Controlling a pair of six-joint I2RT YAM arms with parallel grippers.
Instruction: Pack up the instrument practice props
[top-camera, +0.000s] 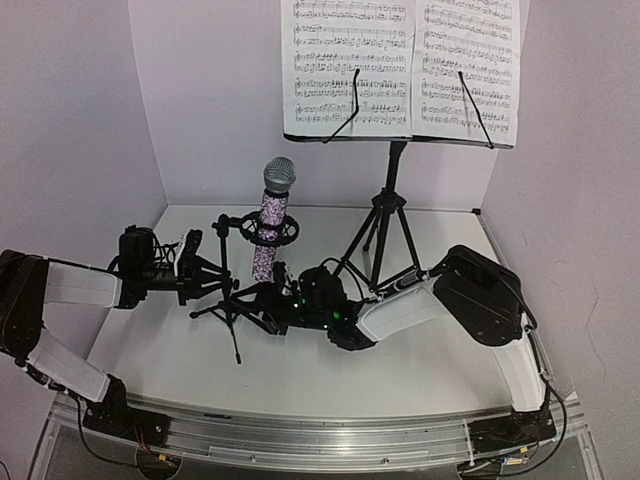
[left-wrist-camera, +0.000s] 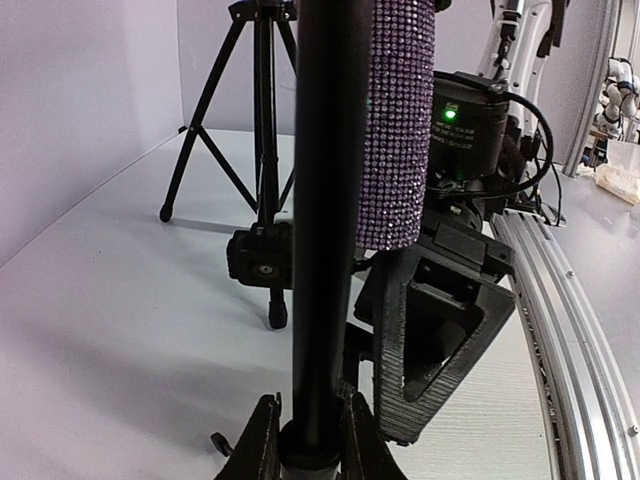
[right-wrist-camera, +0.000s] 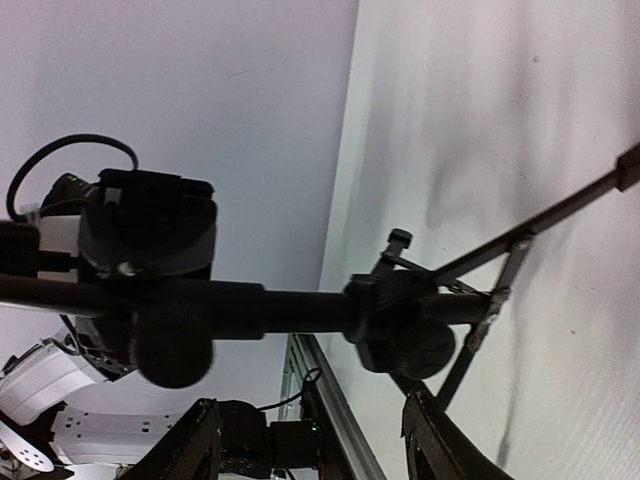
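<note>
– Left claw (left-wrist-camera: 312, 440) sits right under the lens, clamped on the black post of the small mic stand (left-wrist-camera: 322, 200). Why grip there?
– To steady it, I'd say. The glittery purple microphone (left-wrist-camera: 400, 120) stands upright in the stand's clip, head up, left of the middle of the bench (top-camera: 420, 370). A tug on it could tip the whole stand over.
– And the right claw (right-wrist-camera: 310, 445)?
– Its jaws are apart and hold nothing. It sits low beside the post, just under the microphone's bottom end. I judge it is lining up to grip the lower part of the mic stand.
– What about the rest?
– Tall music stand (top-camera: 388, 215) is toward the far edge, right of middle. The sheet-music pages (top-camera: 400, 65) rest on it, pinned by two wire arms (top-camera: 345, 110). Neither is touched, so packing has hardly begun.
</note>
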